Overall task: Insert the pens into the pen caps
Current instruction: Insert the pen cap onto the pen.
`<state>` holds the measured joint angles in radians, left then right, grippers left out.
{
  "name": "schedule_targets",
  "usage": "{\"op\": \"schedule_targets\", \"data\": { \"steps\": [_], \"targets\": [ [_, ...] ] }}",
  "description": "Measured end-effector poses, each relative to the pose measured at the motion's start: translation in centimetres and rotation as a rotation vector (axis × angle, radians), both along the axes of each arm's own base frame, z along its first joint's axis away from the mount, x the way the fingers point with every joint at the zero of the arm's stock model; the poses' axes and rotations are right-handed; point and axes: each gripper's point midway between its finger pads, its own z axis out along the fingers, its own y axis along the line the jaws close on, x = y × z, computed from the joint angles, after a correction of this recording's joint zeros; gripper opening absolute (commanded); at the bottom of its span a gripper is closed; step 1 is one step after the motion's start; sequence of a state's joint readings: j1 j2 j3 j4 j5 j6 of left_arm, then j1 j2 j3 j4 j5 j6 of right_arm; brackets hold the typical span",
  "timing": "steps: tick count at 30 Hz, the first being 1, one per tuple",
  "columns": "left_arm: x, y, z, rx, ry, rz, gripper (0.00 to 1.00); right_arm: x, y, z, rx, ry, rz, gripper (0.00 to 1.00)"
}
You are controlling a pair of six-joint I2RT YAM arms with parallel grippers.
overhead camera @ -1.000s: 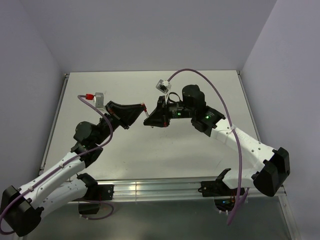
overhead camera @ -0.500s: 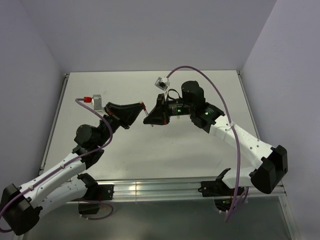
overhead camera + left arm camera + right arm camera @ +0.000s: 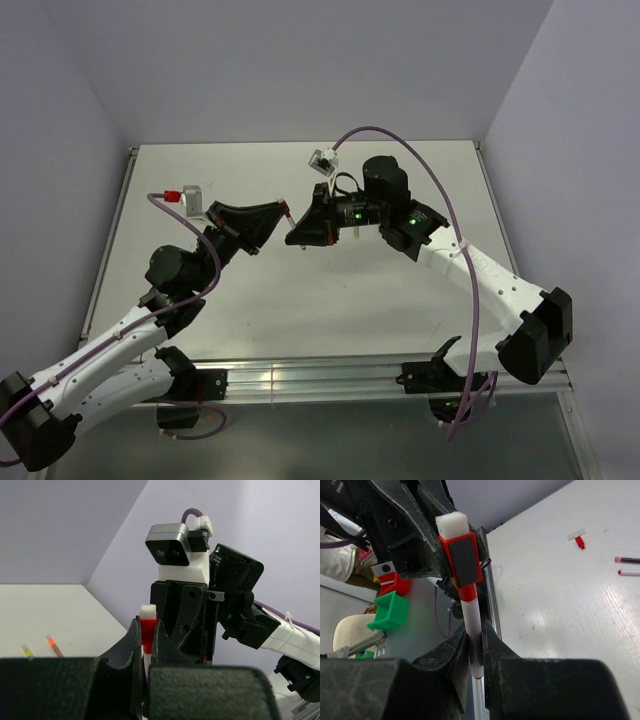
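Pen with a thin white plastic barrel (image 3: pixel 470 616) is held in mid-air above the pale grey table (image 3: pixel 560 610), between my two arms. My right gripper (image 3: pixel 475 633) is clamped on the barrel's lower part, and my left gripper (image 3: pixel 148 630) is pinched around the red cap with a flat clip and white end plug (image 3: pixel 463 562). The cap's collar sits over the top of the barrel, but I cannot tell whether it is pushed fully home. The main risk, as I judge it, is pressing while the two axes are slightly off, which would bend the thin barrel sideways or wedge the cap crooked. The smooth barrel could also slide down through my right fingers under the push, so the cap never seats. Letting go on either side too soon would drop the pair among the loose pieces on the table: a short red cap with a pale flat end (image 3: pixel 578 539), a dark red pen (image 3: pixel 627 559) and a white pen with a red tip (image 3: pixel 631 572). I can read no brand on the pen or cap, and the white lettering on the black housing at the top left of the right wrist view is too cropped to make out.
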<state>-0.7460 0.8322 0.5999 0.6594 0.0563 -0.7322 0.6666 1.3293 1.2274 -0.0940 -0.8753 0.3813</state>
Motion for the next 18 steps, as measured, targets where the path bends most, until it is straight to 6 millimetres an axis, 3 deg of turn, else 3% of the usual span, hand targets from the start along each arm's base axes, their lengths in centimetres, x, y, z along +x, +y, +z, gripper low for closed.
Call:
{"op": "schedule_targets", "data": {
  "steps": [4,10,12,15,18],
  "targets": [
    [-0.2,0.0,1.4,0.040,-0.002,0.013,0.08,-0.2,-0.1,1.2,0.033,-0.027,0.002,0.00],
    [-1.3,-0.1,4.0,0.081,-0.032,0.004,0.27,-1.0,-0.8,4.1,0.101,-0.090,-0.004,0.00],
    [-2.4,-0.7,3.4,0.127,-0.024,-0.047,0.27,0.5,-1.3,5.8,0.146,-0.142,-0.076,0.00],
    [-3.5,-1.6,2.3,0.201,-0.012,-0.102,0.38,2.8,-2.8,8.2,0.203,-0.204,-0.185,0.00],
    [-3.4,-1.7,2.7,0.233,-0.010,-0.102,0.43,3.1,-3.0,9.1,0.226,-0.229,-0.208,0.00]
  ]
}}
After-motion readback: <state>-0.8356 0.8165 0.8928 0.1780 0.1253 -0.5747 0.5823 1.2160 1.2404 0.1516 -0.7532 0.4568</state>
